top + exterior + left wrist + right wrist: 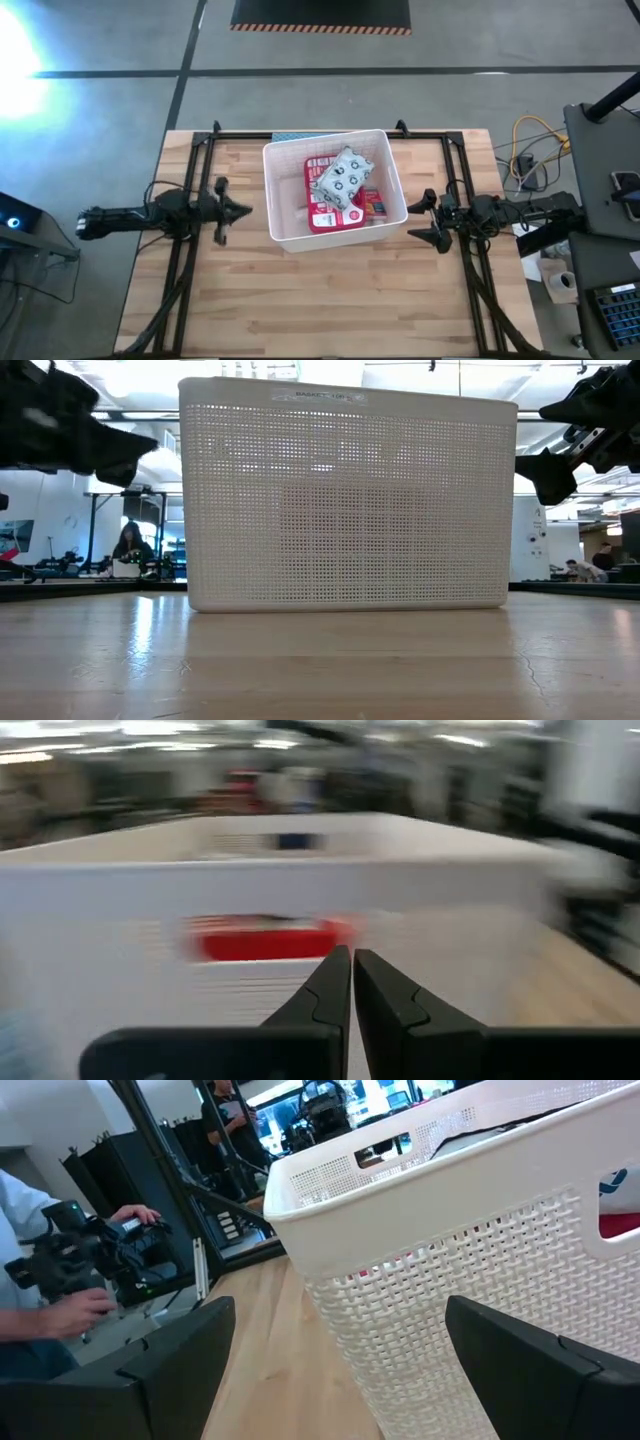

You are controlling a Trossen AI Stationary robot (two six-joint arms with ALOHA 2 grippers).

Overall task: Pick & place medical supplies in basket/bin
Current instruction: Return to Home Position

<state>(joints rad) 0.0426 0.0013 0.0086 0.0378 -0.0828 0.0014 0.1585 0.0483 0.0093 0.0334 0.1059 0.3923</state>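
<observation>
- The left gripper (240,210) hangs over the tabletop (330,300) just left of the basket (335,137), pointing at its left wall and not touching it.
- Its 2 fingers (390,1010) are pressed together tip to tip, with nothing between them.
- In the left wrist view a red shape shows through that wall, too blurred to name.
- The basket stands upright on the tabletop's far middle, between the 2 arms.
- Inside it a red first-aid case (322,205) lies flat. A pale patterned soft pack (345,175) lies on top of it, and a red-white box (373,206) is just beside it on the right.
- The right gripper (427,217) sits just off the basket's right wall, apart from it.
- Its 2 fingers (180,1355) are spread wide and hold nothing; the woven wall shows in the gap between them.
- The tabletop is pale wooden planks inside a black frame (330,133).
- Beyond it are a grey floor and a mat with a striped edge (320,28).
- Yellow cables (535,132) lie off to the right.
- In the room, a person (130,545) sits at a desk far back.
- In the right wrist view a person's hands (60,1315) hold a dark device (70,1250).
</observation>
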